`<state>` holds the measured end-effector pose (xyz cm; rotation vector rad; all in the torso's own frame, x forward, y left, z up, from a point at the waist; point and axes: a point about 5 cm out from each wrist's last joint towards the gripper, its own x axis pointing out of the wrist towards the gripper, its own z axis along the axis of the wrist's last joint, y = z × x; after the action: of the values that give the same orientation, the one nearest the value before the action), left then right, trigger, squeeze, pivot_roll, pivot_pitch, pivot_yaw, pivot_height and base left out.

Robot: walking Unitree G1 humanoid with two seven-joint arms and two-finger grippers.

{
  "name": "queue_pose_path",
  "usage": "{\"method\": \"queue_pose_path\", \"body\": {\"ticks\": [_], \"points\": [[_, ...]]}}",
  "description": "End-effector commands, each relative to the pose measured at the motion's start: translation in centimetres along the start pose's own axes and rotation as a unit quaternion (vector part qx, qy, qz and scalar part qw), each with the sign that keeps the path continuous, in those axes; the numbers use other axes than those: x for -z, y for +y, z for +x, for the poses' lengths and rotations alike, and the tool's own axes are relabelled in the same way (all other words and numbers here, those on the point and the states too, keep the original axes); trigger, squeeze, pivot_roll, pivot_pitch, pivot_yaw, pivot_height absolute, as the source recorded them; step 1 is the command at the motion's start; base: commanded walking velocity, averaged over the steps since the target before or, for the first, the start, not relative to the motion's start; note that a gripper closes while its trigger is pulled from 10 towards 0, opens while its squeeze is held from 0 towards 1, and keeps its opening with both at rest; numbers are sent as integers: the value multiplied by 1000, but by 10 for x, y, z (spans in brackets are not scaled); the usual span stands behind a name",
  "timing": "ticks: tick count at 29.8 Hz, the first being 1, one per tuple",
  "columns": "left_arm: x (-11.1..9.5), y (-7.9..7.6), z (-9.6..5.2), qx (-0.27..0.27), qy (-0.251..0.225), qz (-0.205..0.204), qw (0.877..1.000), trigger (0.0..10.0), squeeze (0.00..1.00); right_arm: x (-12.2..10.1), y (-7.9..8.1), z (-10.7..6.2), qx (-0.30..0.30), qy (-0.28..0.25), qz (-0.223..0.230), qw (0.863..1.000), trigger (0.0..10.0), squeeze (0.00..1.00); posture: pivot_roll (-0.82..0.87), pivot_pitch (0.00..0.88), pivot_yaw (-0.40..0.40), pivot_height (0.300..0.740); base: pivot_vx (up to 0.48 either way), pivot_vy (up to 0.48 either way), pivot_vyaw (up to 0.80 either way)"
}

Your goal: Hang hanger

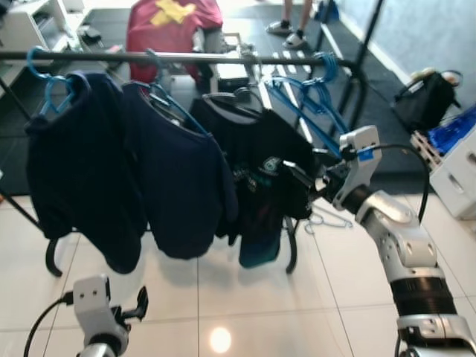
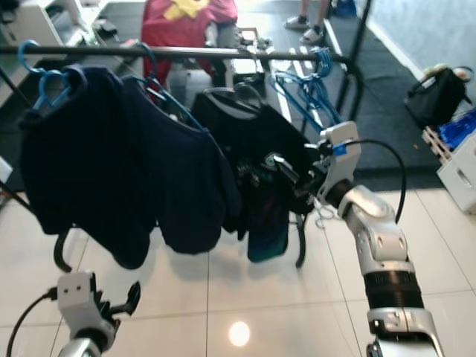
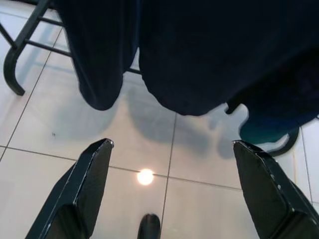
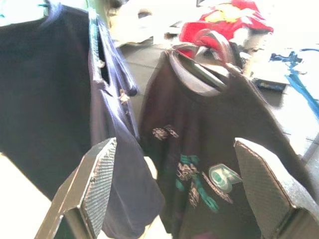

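One dark hanger (image 4: 209,47) carrying a black printed T-shirt (image 1: 256,160) hung on the black metal rail (image 1: 186,56), beside two navy shirts (image 1: 126,171). Right pincer (image 1: 297,177) stood open, empty, just before the shirt. Left pincer (image 3: 169,199) hung open, low over the white tiled floor (image 1: 238,297). Judgement: confirm the hook seats fully; withdraw straight back without snagging fabric.

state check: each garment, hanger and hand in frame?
left hand: open, low over the floor, idle
right hand: open, raised facing the black shirt
black shirt: on a hanger on the rail
two navy shirts: hanging on blue hangers
spare blue hangers: bare, on the rail
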<state>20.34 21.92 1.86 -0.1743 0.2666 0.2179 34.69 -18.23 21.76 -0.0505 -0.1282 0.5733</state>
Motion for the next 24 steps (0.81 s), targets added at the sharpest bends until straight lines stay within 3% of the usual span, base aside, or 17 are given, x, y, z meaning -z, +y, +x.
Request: {"method": "queue_pose_path", "body": {"ticks": [1,10,15,20,22,24], "points": [[5,1,-3,-1,8,1,1000,10000,0,1,-1,-4,-3,1,0,1000,10000,0,-147,160,-41,740,390,0,0],[5,1,-4,3,7,1,1000,10000,0,-4,-3,-3,-6,-4,-14,1000,10000,0,-144,163,-42,740,401,0,0],[5,1,-4,3,7,-3,1000,10000,0,-12,-12,-4,3,-9,-25,1000,10000,0,-143,165,-41,740,404,0,0],[5,2,-4,-2,6,-4,1000,10000,0,-8,-16,-6,-2,26,-51,998,10000,0,-142,165,-41,740,120,0,0],[5,3,-3,-10,2,-6,1000,10000,0,4,-18,-6,-4,75,-83,994,10000,0,-139,165,-42,740,0,0,0],[5,3,-3,-10,2,-6,1000,10000,0,4,-18,-6,-4,75,-83,994,10000,0,-139,165,-42,740,0,0,0]]}}
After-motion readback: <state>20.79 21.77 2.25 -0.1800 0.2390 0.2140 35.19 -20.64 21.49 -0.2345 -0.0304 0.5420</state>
